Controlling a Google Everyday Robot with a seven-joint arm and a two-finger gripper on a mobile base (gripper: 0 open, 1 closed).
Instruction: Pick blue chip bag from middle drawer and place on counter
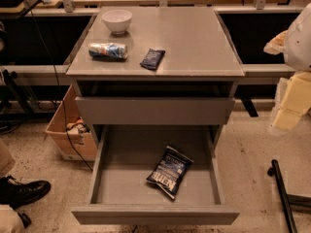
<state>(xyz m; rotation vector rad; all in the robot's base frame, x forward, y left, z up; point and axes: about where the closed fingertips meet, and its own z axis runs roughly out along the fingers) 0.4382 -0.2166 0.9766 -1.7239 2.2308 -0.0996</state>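
One crinkly dark navy foil chip bag [169,173] with white lettering lies flat on the bare floor of the wide grey metal middle drawer [116,178]. The drawer stands pulled out, and the bag sits right of centre, towards the front. Above, the smooth matte grey worktop [194,42] carries a white bowl [117,20], a blue-and-white can [108,50] on its side and a small flat dark-blue packet [152,58]. The pale yellow claw [287,111] hangs at the right edge, beside the cabinet and well apart from the bag. I cannot tell how far open it is.
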